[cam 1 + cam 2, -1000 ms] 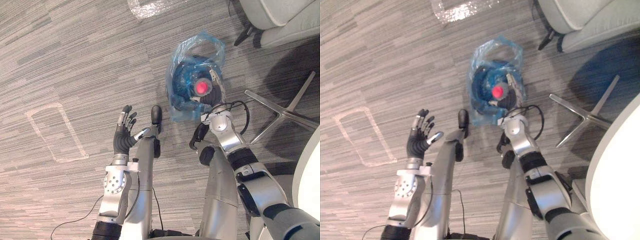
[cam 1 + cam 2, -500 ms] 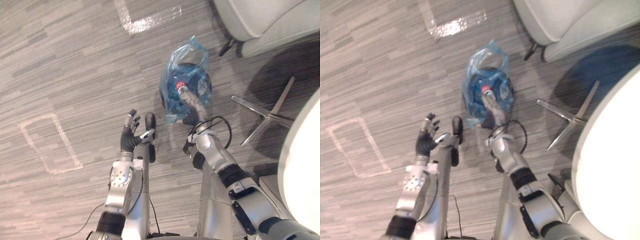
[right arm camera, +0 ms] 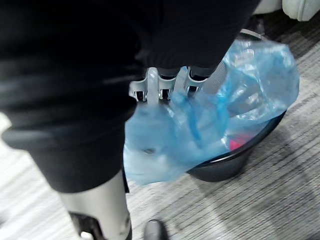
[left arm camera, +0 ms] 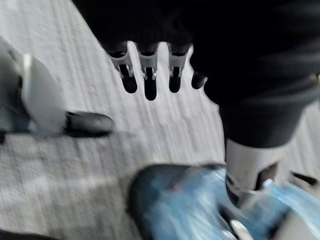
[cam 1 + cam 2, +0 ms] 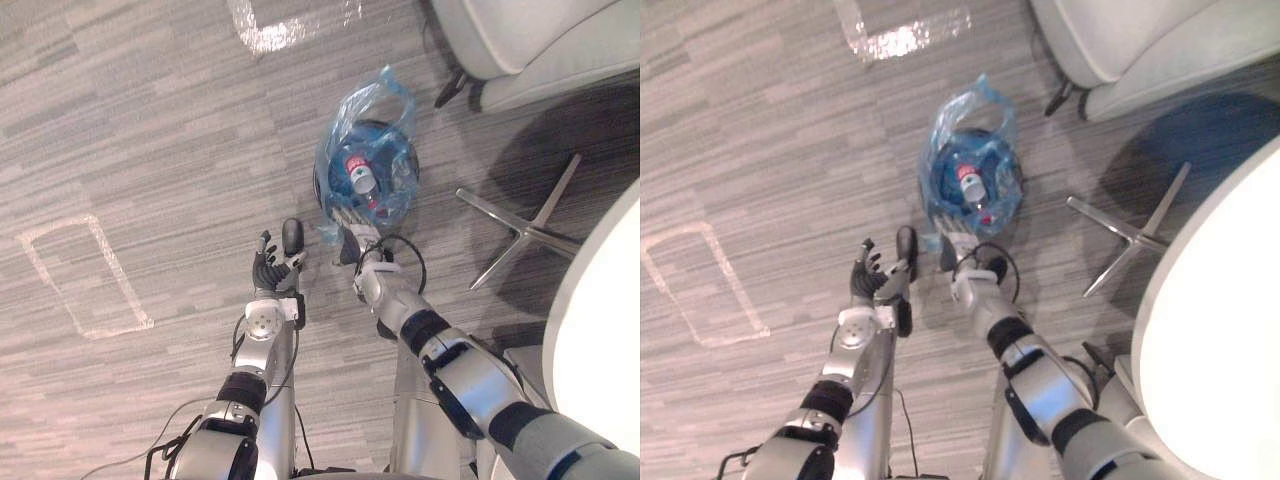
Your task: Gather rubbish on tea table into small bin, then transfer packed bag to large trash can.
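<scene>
The blue bag [image 3: 165,145] hides most of the small black bin [image 3: 222,169], and the pale armchair [image 5: 540,35] is cut off by the top edge.

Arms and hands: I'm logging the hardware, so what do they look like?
The left arm and right arm are silver-grey rounded shells with black bands at the joints. A dark ribbed cover wraps the back of the left hand and the right hand. The left hand's fingers are silver with dark tips.

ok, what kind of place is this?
Likely an office lounge: grey carpet, a pale upholstered seat, a white table near a metal star base, and a small bin with a blue liner.
</scene>
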`<state>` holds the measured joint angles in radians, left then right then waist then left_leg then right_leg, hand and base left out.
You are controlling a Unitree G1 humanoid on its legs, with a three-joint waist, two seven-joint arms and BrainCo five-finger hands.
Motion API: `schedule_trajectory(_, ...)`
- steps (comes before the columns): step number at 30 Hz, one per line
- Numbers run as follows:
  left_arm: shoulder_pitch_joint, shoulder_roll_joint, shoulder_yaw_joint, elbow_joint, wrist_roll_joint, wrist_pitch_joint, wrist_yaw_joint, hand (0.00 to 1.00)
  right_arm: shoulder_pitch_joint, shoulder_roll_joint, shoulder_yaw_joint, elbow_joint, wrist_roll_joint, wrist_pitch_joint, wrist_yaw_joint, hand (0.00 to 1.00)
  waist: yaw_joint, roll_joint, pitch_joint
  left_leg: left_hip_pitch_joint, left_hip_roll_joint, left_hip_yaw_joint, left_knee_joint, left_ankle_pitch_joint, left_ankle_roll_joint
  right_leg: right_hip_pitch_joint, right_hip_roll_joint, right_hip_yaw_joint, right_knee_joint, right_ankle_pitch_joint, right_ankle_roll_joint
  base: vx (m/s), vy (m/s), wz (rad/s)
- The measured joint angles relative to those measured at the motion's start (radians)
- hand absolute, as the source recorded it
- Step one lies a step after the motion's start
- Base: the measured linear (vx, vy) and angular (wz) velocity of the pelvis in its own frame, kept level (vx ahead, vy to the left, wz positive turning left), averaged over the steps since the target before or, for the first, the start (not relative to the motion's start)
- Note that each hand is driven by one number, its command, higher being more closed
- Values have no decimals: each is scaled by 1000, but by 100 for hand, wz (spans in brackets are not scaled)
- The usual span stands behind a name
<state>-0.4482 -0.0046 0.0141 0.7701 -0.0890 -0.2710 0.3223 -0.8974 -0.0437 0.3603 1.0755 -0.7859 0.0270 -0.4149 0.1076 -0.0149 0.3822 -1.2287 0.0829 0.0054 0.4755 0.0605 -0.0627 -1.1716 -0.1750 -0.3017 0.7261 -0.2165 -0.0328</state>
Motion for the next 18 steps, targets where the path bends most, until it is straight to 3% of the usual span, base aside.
schedule_trajectory(4,23,22,-107,-151,-28,-8,4,0,-32,-44,-7,8,1,11,5,100,1,1,1,-49,-40,-23,-1,8,-2,-56,-41,-1,58,-40,9,-13,-6,37)
schedule_trajectory(5,29,20,-108,-153,-31,-30,-7,0,-35,-54,-4,9,2,14,5,100,4,1,1,-61,-40,-28,0,8,-2,-64,-41,-5,60,-41,10,-19,-3,24)
schedule_trajectory(6,30,20,-93,-128,-83,-94,-61,0,-44,-62,-4,9,3,16,3,100,3,1,2,-75,-40,-32,3,8,-2,-70,-41,-15,58,-41,10,-9,4,11)
schedule_trajectory(8,29,16,-63,-80,-89,-33,-55,0,-44,-75,-6,10,49,15,4,100,2,0,3,-81,-45,-39,2,16,-2,-74,-48,-20,69,-43,13,-1,-3,15)
schedule_trajectory(10,22,22,-54,-92,-89,-9,-46,0,-46,-74,-6,7,80,11,3,100,2,-1,3,-82,-45,-32,4,17,-2,-80,-50,-14,72,-43,13,-1,-15,2)
schedule_trajectory(18,-97,30,-25,-91,-90,-7,-42,0,-38,-63,-63,-31,171,-19,3,100,-4,-1,3,-82,-28,-8,13,16,4,-82,-35,-2,53,-29,-1,-21,-19,-11)
